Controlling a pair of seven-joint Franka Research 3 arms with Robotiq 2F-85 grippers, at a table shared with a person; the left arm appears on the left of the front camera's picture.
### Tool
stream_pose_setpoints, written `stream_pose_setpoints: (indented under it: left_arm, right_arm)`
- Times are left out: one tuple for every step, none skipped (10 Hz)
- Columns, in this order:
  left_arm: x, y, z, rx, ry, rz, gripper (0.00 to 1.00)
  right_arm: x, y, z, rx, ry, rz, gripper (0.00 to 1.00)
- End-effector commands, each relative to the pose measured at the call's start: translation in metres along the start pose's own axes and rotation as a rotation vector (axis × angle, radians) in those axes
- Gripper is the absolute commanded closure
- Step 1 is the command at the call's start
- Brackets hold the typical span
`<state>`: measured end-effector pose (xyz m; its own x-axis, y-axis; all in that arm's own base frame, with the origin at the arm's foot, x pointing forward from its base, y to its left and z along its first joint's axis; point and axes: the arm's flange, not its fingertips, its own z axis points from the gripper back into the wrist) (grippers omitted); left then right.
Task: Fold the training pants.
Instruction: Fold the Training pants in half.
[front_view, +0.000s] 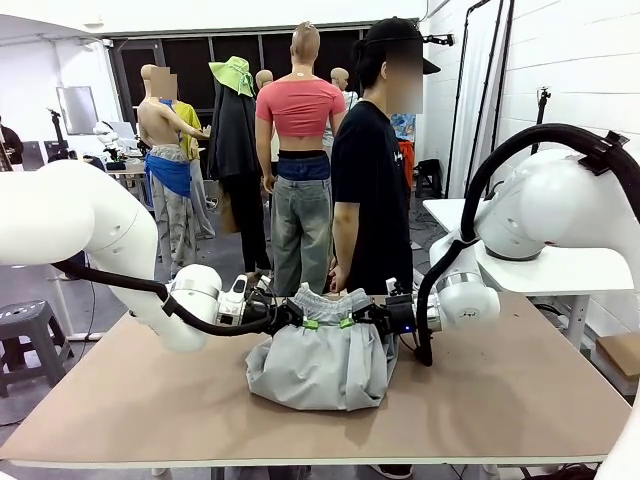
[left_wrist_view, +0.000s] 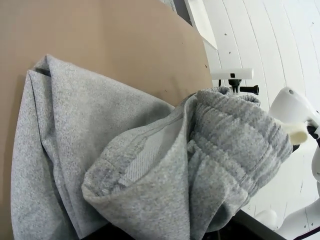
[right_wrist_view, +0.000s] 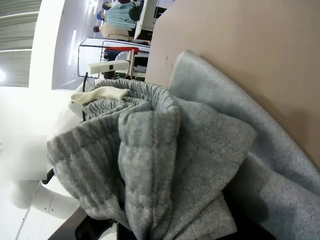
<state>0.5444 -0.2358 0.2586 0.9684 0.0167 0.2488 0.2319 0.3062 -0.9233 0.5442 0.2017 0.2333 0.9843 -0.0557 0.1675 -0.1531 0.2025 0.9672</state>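
Front view: my left gripper (front_view: 308, 322) and right gripper (front_view: 348, 321) sit close together above mid-table, both clamped on the gathered waistband of the training pants (front_view: 318, 362). Green pads show at each pinch. Waistband is lifted; the rest hangs down in a bunched fold, its lower edge resting on the table (front_view: 520, 400).

Left wrist view: pants (left_wrist_view: 150, 165) crowd the lens, waistband ribbing on the picture's right, loose cloth draped to the left over bare board.

Right wrist view: bunched waistband (right_wrist_view: 140, 150) up close, cloth trailing onto the tabletop.

Room: wide bare table on both sides of the bundle and toward the near edge. A person (front_view: 372, 200) in black stands just behind the far edge, directly past the pants.
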Motion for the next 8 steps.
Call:
stream_pose_setpoints:
  left_arm:
    - [0.013, 0.016, 0.022, 0.057, -0.019, 0.027, 1.0]
    - [0.012, 0.017, 0.022, 0.067, -0.018, 0.037, 1.0]
    - [0.012, 0.016, 0.024, 0.079, -0.024, 0.049, 0.93]
    - [0.012, 0.017, 0.026, 0.091, -0.03, 0.063, 0.74]
    - [0.012, 0.018, 0.027, 0.1, -0.038, 0.072, 0.54]
    - [0.013, 0.018, 0.029, 0.102, -0.049, 0.078, 0.35]
    - [0.015, 0.017, 0.033, 0.11, -0.059, 0.079, 0.15]
    - [0.015, 0.016, 0.034, 0.113, -0.062, 0.079, 0.0]
  right_arm:
    - [0.018, -0.017, 0.03, -0.086, -0.081, -0.036, 1.0]
    - [0.018, -0.018, 0.031, -0.085, -0.074, -0.055, 1.0]
    - [0.019, -0.018, 0.03, -0.085, -0.069, -0.07, 0.93]
    - [0.018, -0.017, 0.031, -0.088, -0.064, -0.079, 0.73]
    - [0.018, -0.014, 0.032, -0.102, -0.07, -0.078, 0.54]
    - [0.016, -0.01, 0.034, -0.118, -0.069, -0.083, 0.34]
    - [0.017, -0.005, 0.039, -0.144, -0.073, -0.082, 0.14]
    - [0.015, 0.0, 0.044, -0.182, -0.074, -0.085, 0.0]
